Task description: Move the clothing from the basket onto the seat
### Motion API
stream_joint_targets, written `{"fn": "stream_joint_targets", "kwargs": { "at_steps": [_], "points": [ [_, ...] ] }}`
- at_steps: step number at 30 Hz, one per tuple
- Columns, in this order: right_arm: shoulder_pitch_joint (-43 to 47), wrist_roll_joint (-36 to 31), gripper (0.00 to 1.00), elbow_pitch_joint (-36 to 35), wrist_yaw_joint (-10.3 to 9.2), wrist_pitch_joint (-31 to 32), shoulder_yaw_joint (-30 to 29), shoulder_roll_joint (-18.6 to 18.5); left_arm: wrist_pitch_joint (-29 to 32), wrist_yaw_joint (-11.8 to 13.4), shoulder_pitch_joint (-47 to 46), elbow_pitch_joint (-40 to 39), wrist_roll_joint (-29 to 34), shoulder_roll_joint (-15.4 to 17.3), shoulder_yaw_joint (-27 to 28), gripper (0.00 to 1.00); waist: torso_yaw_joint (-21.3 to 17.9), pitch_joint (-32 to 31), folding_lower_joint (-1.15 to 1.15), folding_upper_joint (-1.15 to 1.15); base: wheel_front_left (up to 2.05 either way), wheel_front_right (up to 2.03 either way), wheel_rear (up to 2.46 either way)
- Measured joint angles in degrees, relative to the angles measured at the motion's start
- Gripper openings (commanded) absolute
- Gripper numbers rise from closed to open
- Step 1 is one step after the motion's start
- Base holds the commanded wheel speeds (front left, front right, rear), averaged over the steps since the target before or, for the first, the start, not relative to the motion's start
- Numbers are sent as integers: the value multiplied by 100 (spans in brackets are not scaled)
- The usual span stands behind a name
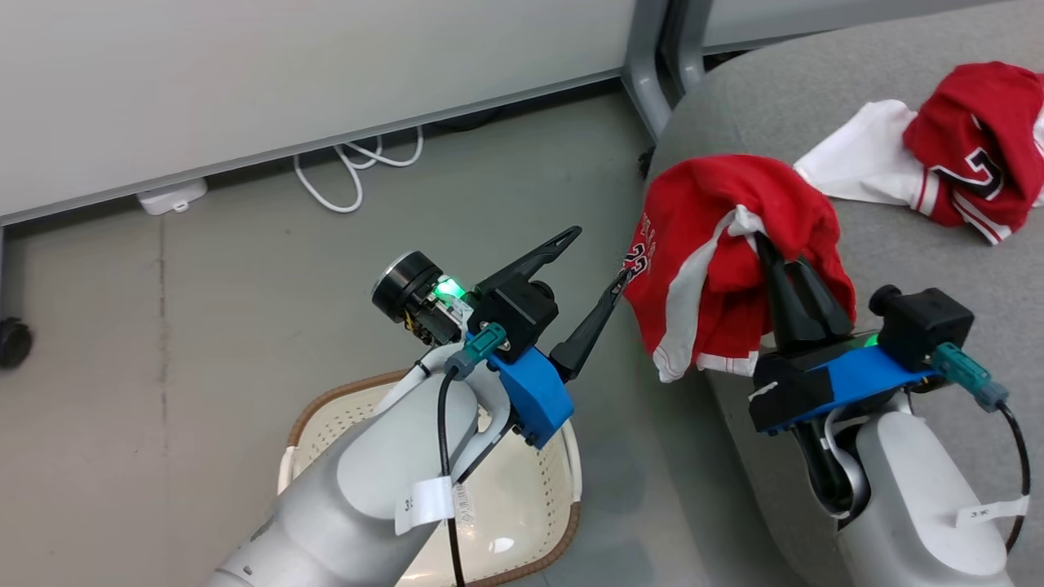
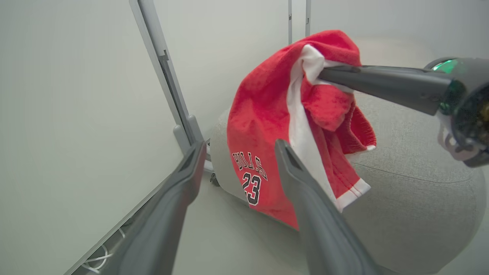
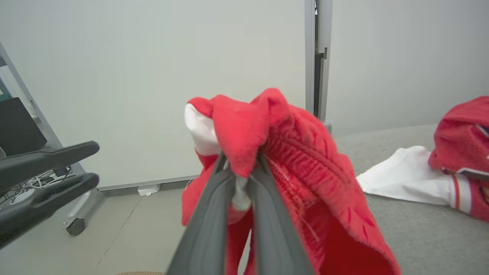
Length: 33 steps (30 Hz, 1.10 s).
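A red jersey hangs at 3 o'clock over the edge of the grey seat, pinched tight in your right gripper. Your left gripper is spread wide and empty just beside it. The basket is at 7 o'clock.

Near jersey red, white stripe, black-white lettering. Far jersey red, striped white trim. Cloth white. Sofa grey. Basket cream, brown rim.
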Motion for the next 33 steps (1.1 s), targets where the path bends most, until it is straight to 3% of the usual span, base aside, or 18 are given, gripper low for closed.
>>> {"fn": "stream_joint_targets", "kwargs": {
  "at_steps": [16,33],
  "points": [
    [413,-99,0,-413,0,1,-706,-52,-1,0,-26,-25,1,12,-293,100,-635,268,0,0,0,0,0],
    [600,-175,0,-536,0,0,-951,48,-1,0,-76,-1,-51,-7,-411,100,-810,364,0,0,0,0,0]
  ]
}}
